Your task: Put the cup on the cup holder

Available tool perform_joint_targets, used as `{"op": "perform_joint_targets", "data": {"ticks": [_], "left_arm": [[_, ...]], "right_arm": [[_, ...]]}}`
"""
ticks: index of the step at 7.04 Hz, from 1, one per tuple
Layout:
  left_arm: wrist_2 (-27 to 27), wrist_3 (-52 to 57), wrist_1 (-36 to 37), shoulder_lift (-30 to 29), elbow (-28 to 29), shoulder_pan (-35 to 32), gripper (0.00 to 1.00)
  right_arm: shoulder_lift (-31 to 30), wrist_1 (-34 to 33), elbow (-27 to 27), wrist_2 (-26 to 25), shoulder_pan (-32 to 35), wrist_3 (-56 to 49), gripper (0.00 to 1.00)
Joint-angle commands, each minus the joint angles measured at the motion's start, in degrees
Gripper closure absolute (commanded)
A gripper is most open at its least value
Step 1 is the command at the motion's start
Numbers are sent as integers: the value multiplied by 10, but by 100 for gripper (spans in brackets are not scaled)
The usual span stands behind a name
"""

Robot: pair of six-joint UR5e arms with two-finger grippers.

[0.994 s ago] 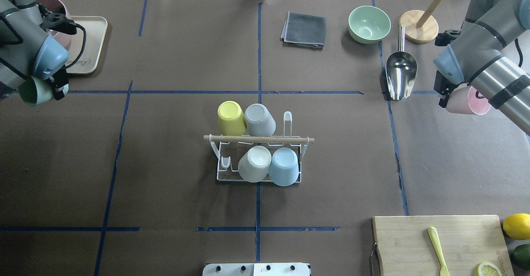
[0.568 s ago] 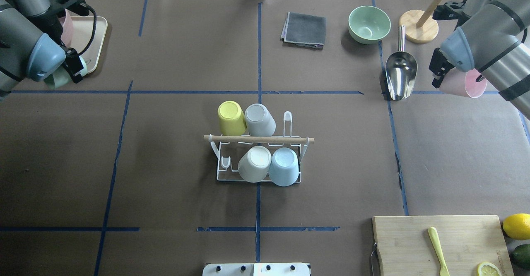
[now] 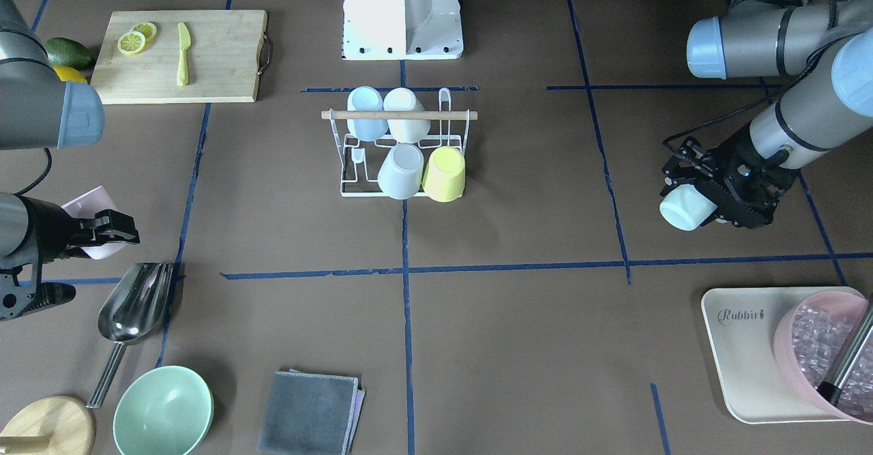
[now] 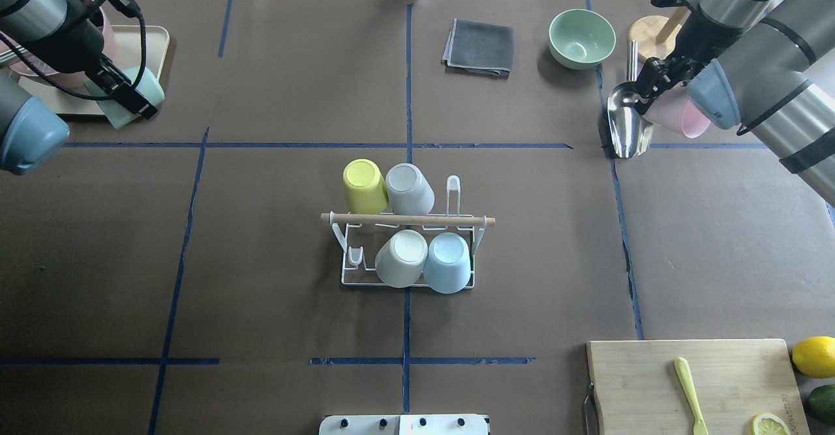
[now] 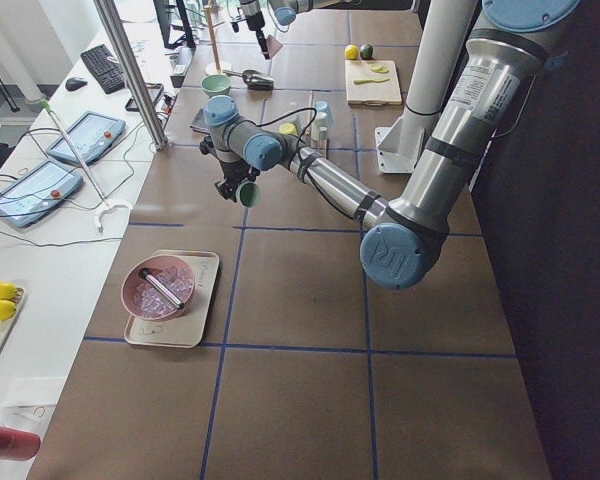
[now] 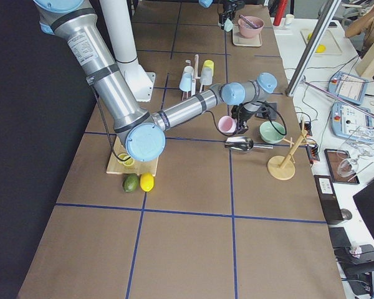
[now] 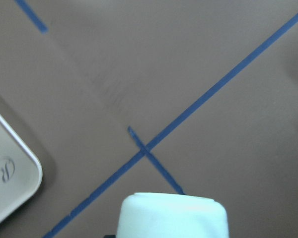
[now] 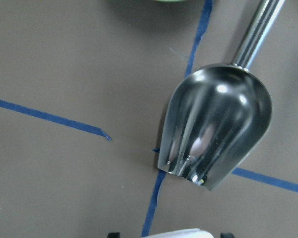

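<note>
The white wire cup holder [image 4: 417,220] with a wooden rod handle stands mid-table, and also shows in the front view [image 3: 402,114]. It carries a yellow cup [image 4: 364,186], a grey cup [image 4: 409,188], a cream cup [image 4: 401,257] and a blue cup [image 4: 447,262], all upside down. One prong [image 4: 453,190] at the far right stands bare. My left gripper [image 4: 138,101] is shut on a pale mint cup [image 3: 684,208] above the table's far left, beside the tray. My right gripper [image 4: 657,92] is shut on a pink cup [image 4: 682,119] just above the metal scoop.
A beige tray [image 4: 162,50] with a pink bowl [image 3: 815,346] of ice sits at the far left. A metal scoop [image 4: 629,122], green bowl [image 4: 580,37], wooden stand [image 4: 659,44] and grey cloth [image 4: 479,47] lie far right. A cutting board [image 4: 652,383] sits near right.
Both arms have swung toward the table's far side with their cups still held. The left one moved toward the tray, the right one toward the scoop.
</note>
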Motion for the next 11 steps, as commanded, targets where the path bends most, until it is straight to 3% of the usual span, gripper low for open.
{"op": "perform_joint_targets", "data": {"ticks": [1, 2, 4, 6, 7, 9, 11], "left_arm": [[12, -63, -148, 18, -24, 2, 95], [16, -78, -223, 26, -25, 15, 95], [16, -139, -370, 44, -55, 50, 95], [14, -151, -460, 51, -76, 55, 95], [15, -162, -483, 60, -93, 62, 95], [26, -174, -562, 63, -90, 73, 94], [156, -174, -647, 91, -111, 156, 94]], "right_arm": [[15, 94, -4, -9, -9, 20, 100], [8, 200, -13, -11, -8, 20, 100], [10, 211, -14, 1, -3, 30, 100], [17, 235, -14, -6, -2, 7, 100], [13, 305, -16, -29, -2, -12, 100], [11, 370, -21, -34, 1, -80, 100], [11, 450, -25, -46, 1, -81, 100]]}}
